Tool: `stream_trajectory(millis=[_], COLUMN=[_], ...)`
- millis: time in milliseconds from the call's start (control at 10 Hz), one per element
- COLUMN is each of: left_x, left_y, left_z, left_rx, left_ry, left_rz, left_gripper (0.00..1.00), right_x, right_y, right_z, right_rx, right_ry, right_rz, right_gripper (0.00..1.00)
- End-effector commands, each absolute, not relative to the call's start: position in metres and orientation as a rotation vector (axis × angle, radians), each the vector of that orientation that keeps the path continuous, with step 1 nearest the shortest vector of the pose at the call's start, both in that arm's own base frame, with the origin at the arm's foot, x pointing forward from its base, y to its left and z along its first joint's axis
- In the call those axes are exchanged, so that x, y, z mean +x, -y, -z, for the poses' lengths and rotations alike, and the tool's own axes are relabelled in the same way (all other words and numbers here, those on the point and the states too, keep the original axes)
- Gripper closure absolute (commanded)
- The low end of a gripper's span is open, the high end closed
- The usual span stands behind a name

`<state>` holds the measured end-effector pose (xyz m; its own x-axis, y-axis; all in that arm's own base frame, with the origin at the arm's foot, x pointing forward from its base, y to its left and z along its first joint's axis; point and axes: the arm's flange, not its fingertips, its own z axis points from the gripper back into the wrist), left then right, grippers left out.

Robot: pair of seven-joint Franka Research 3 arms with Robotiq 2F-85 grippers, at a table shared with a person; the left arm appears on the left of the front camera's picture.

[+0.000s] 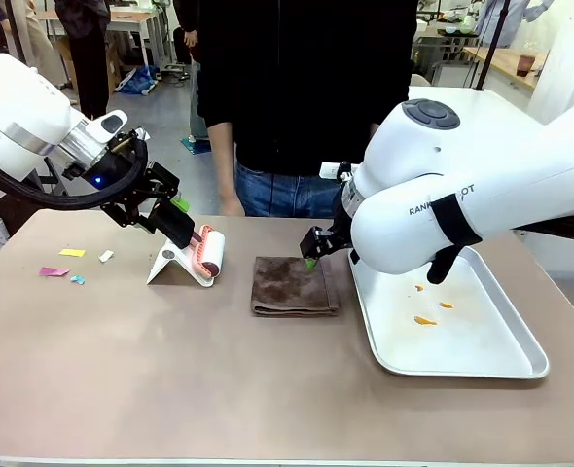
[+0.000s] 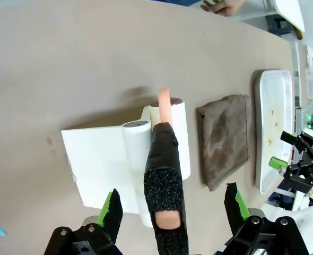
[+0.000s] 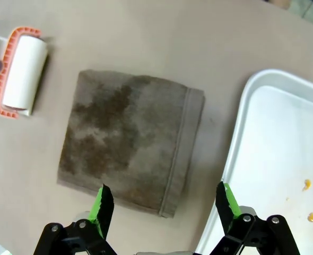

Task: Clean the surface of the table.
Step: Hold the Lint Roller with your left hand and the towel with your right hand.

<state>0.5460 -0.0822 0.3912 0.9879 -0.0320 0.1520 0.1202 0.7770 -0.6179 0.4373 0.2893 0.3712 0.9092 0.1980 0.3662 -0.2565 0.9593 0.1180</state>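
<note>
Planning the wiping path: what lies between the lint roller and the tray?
A folded brown cloth lies flat on the table between lint roller and tray, seen in the front view.

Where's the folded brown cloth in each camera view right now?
Front view: folded brown cloth at the centre of the table, left of the white rectangular tray.
Left wrist view: cloth right of centre, between white lint roller and tray.
Right wrist view: cloth centre, tray to its right.
Shared landmark: the tray beside it.
</note>
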Motion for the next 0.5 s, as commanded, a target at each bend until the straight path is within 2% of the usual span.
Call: stream_trajectory(millis=[0, 100, 200, 400], left_x=[0.547, 0.547, 0.547, 0.547], left_y=[0.082, 0.082, 0.082, 0.082], left_z=[-0.394, -0.394, -0.394, -0.394], left_rx=[-0.671, -0.671, -0.671, -0.671], left_ry=[0.155, 0.155, 0.155, 0.155], left_rz=[0.079, 0.079, 0.079, 0.079], left_gripper=[0.00, 0.00, 0.00, 0.00], right_x=[0.436, 0.437, 0.434, 0.441], right_y=[-0.290, -0.289, -0.276, -0.298], right_z=[-0.371, -0.371, -0.379, -0.374], right_rx=[0.163, 0.165, 0.088, 0.001], right_ry=[0.360, 0.360, 0.299, 0.149], right_rz=[-0.248, -0.235, -0.203, -0.126], right_gripper=[0.00, 0.00, 0.00, 0.00])
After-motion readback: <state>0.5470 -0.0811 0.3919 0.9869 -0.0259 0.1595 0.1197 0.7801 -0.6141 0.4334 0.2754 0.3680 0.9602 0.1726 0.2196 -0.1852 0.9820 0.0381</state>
